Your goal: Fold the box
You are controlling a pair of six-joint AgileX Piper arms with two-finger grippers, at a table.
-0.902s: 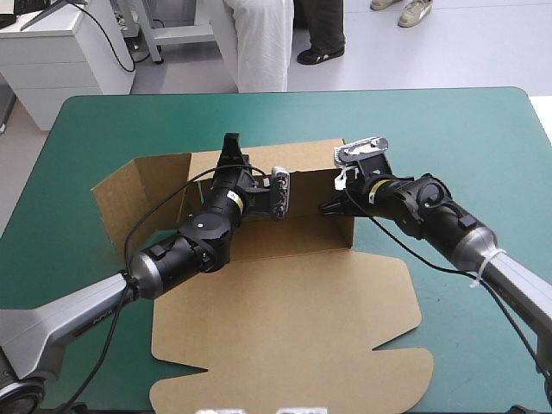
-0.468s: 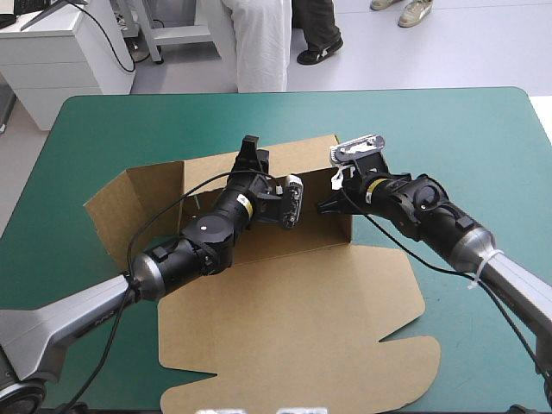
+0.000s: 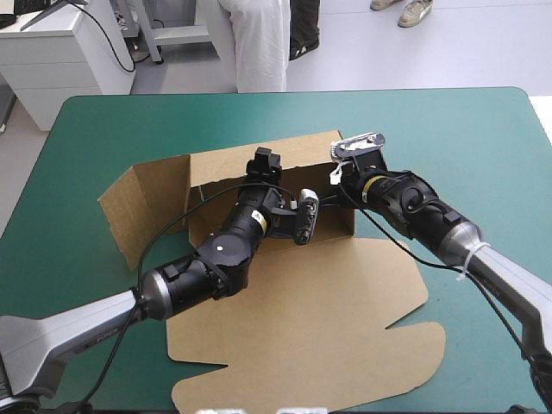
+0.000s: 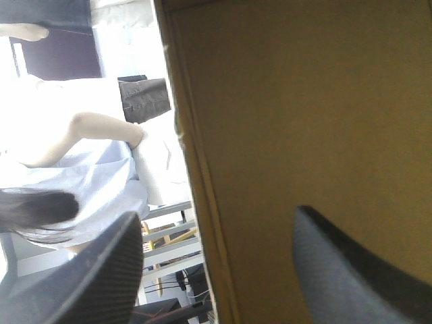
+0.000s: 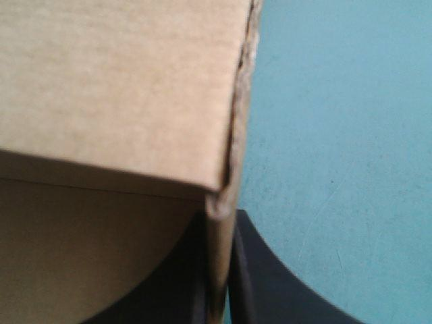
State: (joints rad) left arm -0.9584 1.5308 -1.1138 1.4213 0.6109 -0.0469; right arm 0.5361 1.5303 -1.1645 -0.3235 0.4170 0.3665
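Shifted since the earlier frames: box (image 3: 302, 328) slid across the teal-green cover (image 3: 112, 121) toward 3 o'clock; left gripper (image 3: 266, 160) travelled along the far wall (image 3: 220, 168) toward 3 o'clock; side flap (image 3: 138, 211) at 9 o'clock swung round with the sheet. Item, box: brown board at table centre, part-formed, with the far wall raised at 12 o'clock, the right wall stood up at 3 o'clock and the lid panel flat on the cover from centre to 6 o'clock. Item, left gripper (image 4: 217, 212): fingers apart, straddling the far wall's top edge, one black finger before the inner face and the other outside it, with no pinch on the board. Item, right gripper (image 3: 339, 191): all but closed, clamped on the right wall near its far corner (its own wrist view shows the board edge between the two fingers). Hazards, as judged: nothing anchors the sheet, so a further sideways push from the left arm would likely drag the whole box against the right clamp and could crease or tear that corner. The far wall is only leaned on, and could drop back toward 12 o'clock if the open fingers lift away. The side flap hangs free at 9 o'clock and may splay outward and miss its tuck.
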